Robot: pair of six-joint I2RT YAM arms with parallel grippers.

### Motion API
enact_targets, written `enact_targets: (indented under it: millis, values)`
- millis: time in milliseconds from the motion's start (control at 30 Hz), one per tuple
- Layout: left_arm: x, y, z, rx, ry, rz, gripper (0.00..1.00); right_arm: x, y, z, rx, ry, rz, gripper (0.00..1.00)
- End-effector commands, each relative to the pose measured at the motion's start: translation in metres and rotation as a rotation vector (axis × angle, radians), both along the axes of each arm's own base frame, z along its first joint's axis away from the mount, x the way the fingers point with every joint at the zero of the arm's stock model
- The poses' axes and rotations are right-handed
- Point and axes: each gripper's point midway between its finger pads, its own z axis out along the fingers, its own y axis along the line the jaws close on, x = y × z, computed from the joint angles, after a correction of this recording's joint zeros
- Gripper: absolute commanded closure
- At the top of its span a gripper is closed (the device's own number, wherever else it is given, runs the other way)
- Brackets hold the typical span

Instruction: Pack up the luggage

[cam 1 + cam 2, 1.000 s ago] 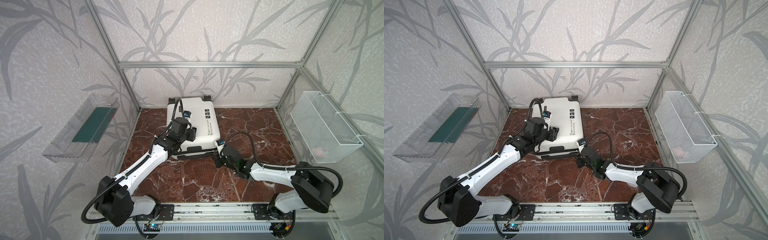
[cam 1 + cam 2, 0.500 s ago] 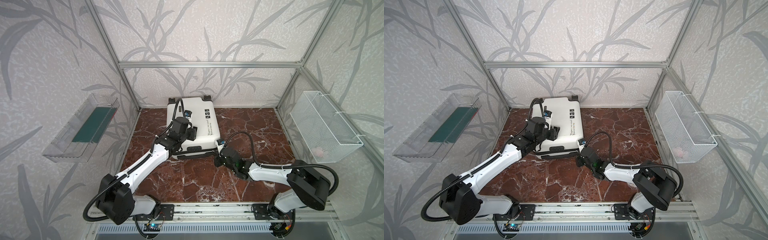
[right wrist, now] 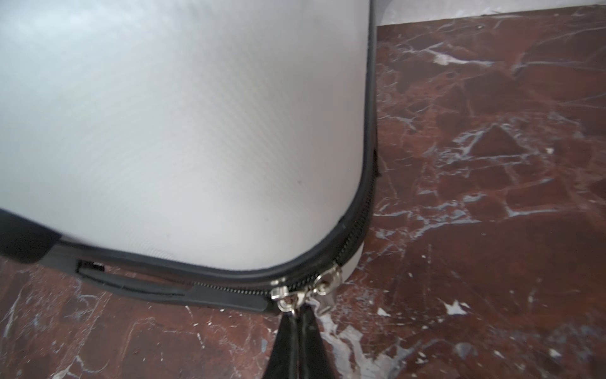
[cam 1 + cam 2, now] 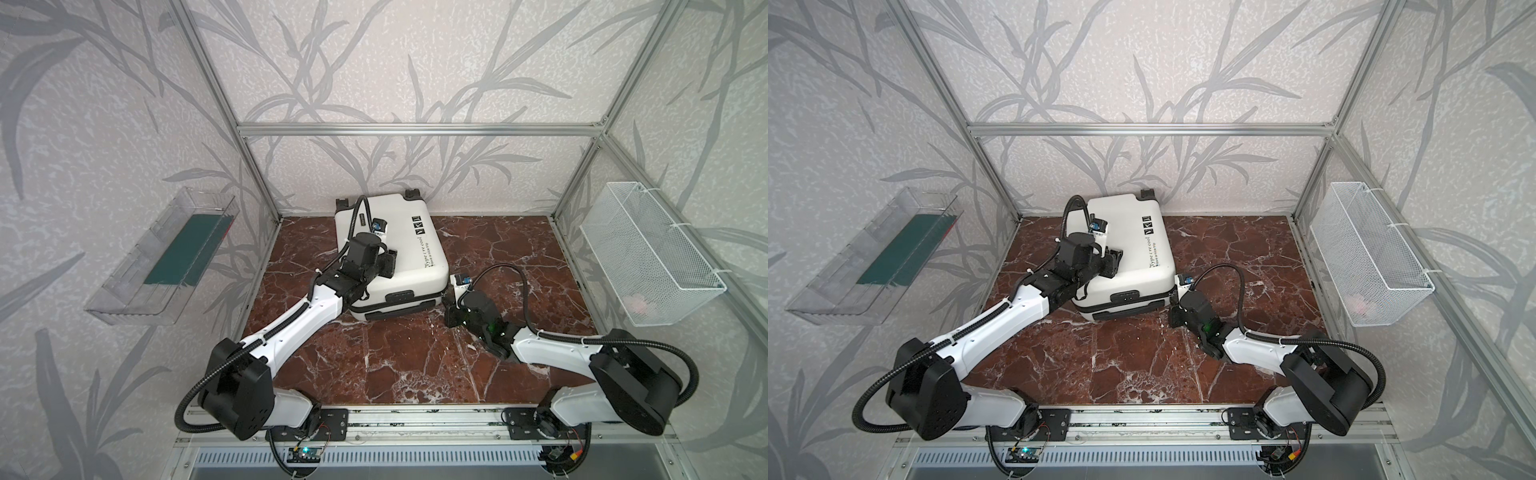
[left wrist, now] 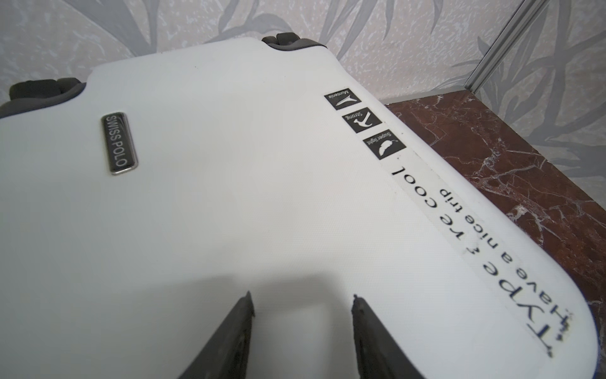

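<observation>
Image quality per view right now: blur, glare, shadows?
Left wrist view: luggage print legible, left gripper blurred, casting a shadow on it. Right wrist view: zipper pull sharp, luggage beyond it hazy and washed out. Both top views: even light, mesh basket crisp.

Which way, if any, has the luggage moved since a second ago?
Its front end has swung to the right. The luggage lies just as close to the back wall, but turned slightly.

White luggage [image 4: 411, 272] flat on red-marble tabletop [image 4: 395, 361]

The luggage [image 5: 229, 213] is matt textured plastic, its zipper [image 3: 286, 292] shiny metal.
</observation>
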Motion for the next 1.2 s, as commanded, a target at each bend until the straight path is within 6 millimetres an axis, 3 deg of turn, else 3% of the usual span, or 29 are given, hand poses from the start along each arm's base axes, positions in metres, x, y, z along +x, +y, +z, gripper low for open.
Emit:
enact_targets:
  millis: [0,67,133,300,400,467,567,633,800,867,1067,1167]
  values:
    - [-0.027,0.015,-0.079,0.111,0.246,-0.003,0.50,0.006,-0.023,-0.001,0.001,0.012,-0.061,1.00]
    - [-0.027,0.014,-0.080,0.104,0.243,-0.004,0.49,0.003,-0.013,0.000,-0.008,0.027,0.007,0.99]
    - [-0.026,0.012,-0.077,0.088,0.229,-0.012,0.50,-0.001,-0.007,0.002,0.017,0.033,0.038,0.75]
    - [-0.026,0.015,-0.043,0.064,0.145,-0.013,0.46,-0.011,-0.025,0.011,0.008,0.054,0.009,0.44]
    - [-0.027,0.026,-0.009,0.036,0.070,0.021,0.40,-0.014,-0.050,0.026,0.021,0.047,-0.047,0.24]
    - [-0.028,0.038,0.012,0.015,0.013,0.057,0.32,-0.012,-0.071,0.038,0.014,0.025,-0.107,0.04]
    - [-0.029,0.076,0.034,-0.003,-0.059,0.177,0.22,-0.006,-0.116,0.054,0.011,0.041,-0.242,0.01]
    - [-0.031,0.118,0.040,-0.031,-0.105,0.346,0.12,0.002,-0.152,0.061,0.001,0.074,-0.367,0.01]
    - [-0.044,0.209,0.017,-0.025,-0.217,0.620,0.03,0.022,-0.224,0.056,-0.238,0.128,-0.667,0.01]
    - [-0.046,0.233,0.000,-0.004,-0.215,0.675,0.01,0.028,-0.237,0.049,-0.375,0.134,-0.692,0.01]
    - [-0.043,0.262,-0.071,0.056,-0.182,0.743,0.01,0.045,-0.245,0.010,-0.506,0.102,-0.686,0.01]
    - [-0.035,0.258,-0.102,0.047,-0.195,0.698,0.01,0.058,-0.238,-0.005,-0.486,-0.004,-0.654,0.01]
